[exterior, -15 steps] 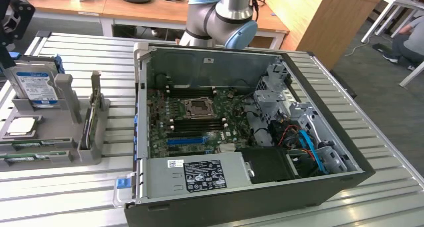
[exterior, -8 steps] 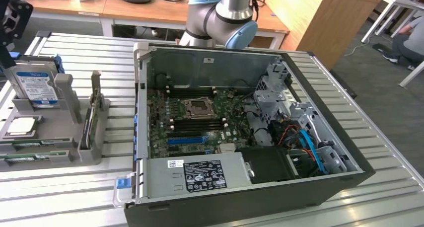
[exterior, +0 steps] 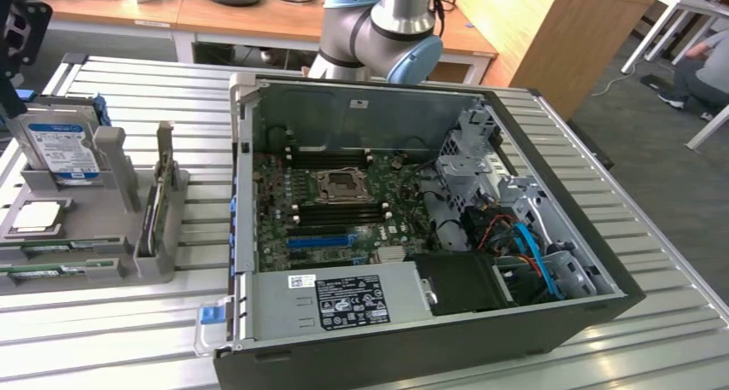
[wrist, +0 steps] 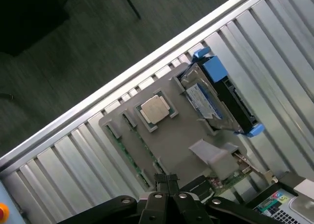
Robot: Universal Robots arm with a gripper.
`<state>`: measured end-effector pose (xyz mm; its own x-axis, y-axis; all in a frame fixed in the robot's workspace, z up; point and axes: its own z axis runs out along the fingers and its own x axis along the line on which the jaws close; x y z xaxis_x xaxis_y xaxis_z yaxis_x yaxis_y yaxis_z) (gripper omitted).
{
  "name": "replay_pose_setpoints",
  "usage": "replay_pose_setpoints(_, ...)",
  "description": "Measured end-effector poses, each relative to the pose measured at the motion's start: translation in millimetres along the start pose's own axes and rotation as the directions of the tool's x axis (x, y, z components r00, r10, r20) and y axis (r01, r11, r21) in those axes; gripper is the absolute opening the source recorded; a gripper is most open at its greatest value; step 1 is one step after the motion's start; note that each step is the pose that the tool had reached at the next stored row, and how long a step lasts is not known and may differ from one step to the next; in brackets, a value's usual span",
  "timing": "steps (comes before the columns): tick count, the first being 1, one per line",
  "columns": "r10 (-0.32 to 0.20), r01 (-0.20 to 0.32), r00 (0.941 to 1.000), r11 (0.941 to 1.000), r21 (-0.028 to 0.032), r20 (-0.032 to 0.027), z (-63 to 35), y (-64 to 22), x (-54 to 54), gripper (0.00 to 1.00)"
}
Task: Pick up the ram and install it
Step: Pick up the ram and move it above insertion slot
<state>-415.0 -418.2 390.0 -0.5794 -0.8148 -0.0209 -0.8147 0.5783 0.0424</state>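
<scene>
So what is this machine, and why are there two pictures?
It is a robot arm beside an open computer on a metal table. One picture comes from a camera off the arm; the other from a camera on its wrist, looking past its fingers. Next to the computer sits a grey holder with a hard drive, a square silver chip and thin green ram sticks. The fingers are shut, with nothing between them.
</scene>
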Motion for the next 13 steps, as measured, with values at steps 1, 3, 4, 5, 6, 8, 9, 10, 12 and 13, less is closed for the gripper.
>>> replay_pose_setpoints(1, -0.015, 0.015, 0.9999, 0.9999, -0.0004, -0.0007, 0.0, 0.0, 0.0, 0.11)
replay_pose_setpoints(3, -0.048, 0.048, 0.9988, 0.9988, -0.0011, -0.002, 0.1, 0.0, 0.0, 0.11)
replay_pose_setpoints(4, -0.064, 0.064, 0.9979, 0.9979, -0.0015, -0.0028, 0.2, 0.0, 0.0, 0.11)
replay_pose_setpoints(5, -0.08, 0.08, 0.9968, 0.9968, -0.0019, -0.0034, 0.3, 0.0, 0.0, 0.11)
replay_pose_setpoints(6, -0.096, 0.096, 0.9954, 0.9954, -0.0023, -0.0039, 0.4, 0.0, 0.0, 0.11)
replay_pose_setpoints(8, -0.128, 0.128, 0.9918, 0.9918, -0.0031, -0.0052, 0.5, 0.0, 0.0, 0.11)
replay_pose_setpoints(9, -0.146, 0.146, 0.9893, 0.9893, -0.0035, -0.006, 0.6, 0.0, 0.0, 0.11)
replay_pose_setpoints(10, -0.162, 0.162, 0.9868, 0.9868, -0.004, -0.0066, 0.6, -0.1, 0.0, 0.11)
replay_pose_setpoints(12, -0.195, 0.195, 0.9808, 0.9809, -0.0049, -0.0079, 0.8, -0.1, 0.0, 0.11)
replay_pose_setpoints(13, -0.211, 0.211, 0.9775, 0.9776, -0.0054, -0.0085, 0.8, -0.1, 0.0, 0.11)
